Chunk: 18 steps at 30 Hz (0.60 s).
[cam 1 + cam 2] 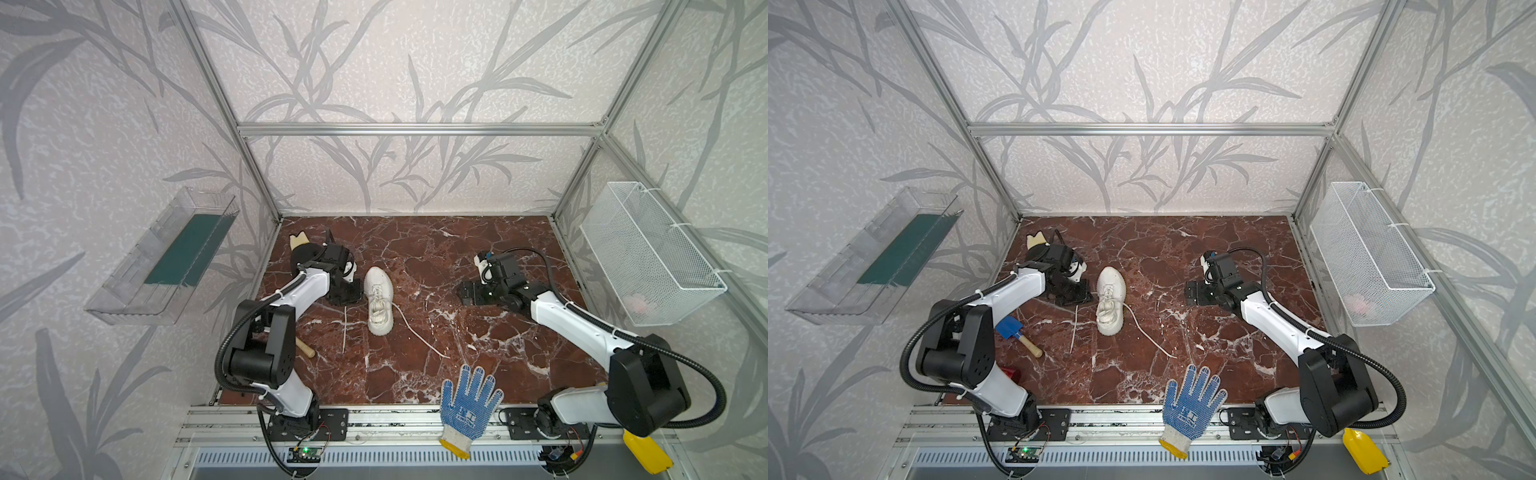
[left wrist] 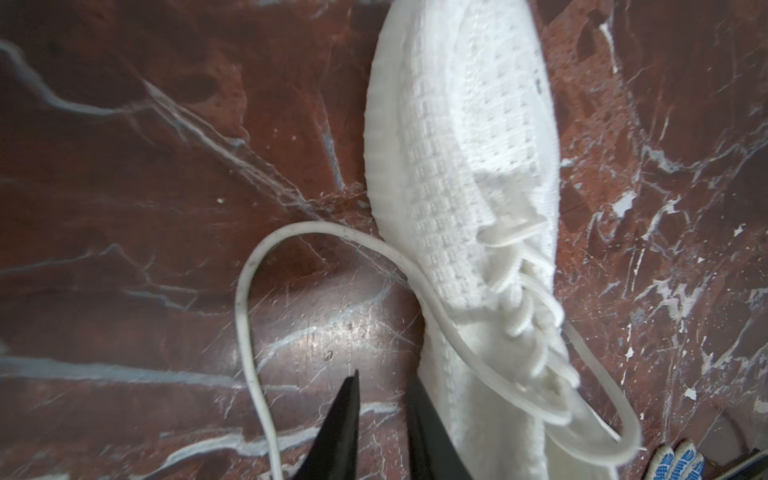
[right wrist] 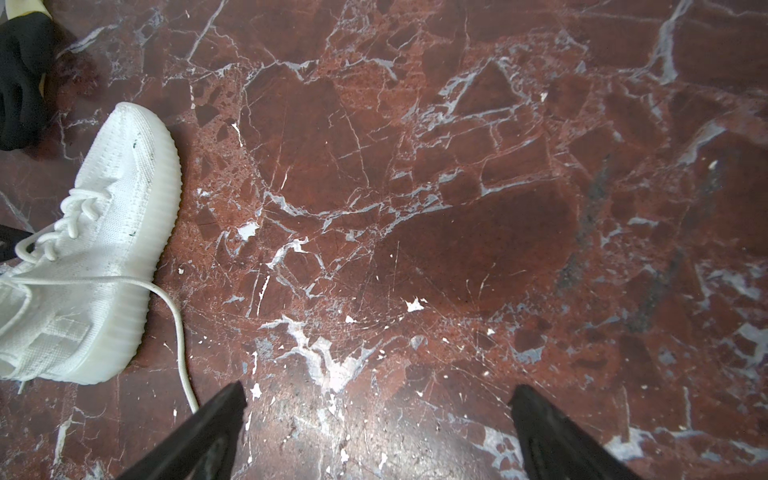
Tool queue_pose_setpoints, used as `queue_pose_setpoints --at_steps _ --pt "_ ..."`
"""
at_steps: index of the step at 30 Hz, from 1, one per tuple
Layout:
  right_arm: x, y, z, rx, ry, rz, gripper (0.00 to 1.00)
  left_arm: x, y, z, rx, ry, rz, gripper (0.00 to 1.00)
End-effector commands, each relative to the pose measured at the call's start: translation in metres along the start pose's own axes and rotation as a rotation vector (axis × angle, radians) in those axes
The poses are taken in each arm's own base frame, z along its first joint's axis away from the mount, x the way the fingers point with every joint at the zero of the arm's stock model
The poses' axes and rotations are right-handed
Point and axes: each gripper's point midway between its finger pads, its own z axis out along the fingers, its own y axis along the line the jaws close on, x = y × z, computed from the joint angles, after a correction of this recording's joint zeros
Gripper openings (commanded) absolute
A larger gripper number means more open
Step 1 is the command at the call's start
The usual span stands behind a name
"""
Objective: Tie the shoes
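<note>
- Jaws on the left gripper point(image 2: 383, 379) stand narrow and empty, low beside the sneaker point(image 1: 378, 300). A loose lace point(image 2: 245, 299) curves just beside them, so they are likely lining up to pinch it.
- Right gripper point(image 3: 379, 386) holds its jaws wide and empty over bare tabletop point(image 3: 415, 208), probably ready for the other lace point(image 1: 419, 332).
- Sneaker lies untied between the arms, nearer the left one.
</note>
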Motion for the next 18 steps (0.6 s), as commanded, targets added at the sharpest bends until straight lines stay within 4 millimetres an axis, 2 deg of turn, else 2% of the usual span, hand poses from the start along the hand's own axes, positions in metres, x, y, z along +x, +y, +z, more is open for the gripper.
queue_pose_setpoints --at_steps 1,8,18 --pt "-0.006 0.004 -0.003 -0.005 -0.002 -0.015 0.99 -0.007 -0.008 0.006 0.046 0.001 -0.046 0.19" --pt "-0.001 0.002 -0.002 0.0 0.009 -0.012 0.99 -0.008 -0.027 0.019 0.117 0.029 -0.002 0.18" --pt "0.002 0.004 0.001 -0.013 0.02 0.005 0.99 -0.006 -0.07 0.028 0.196 0.035 0.046 0.18"
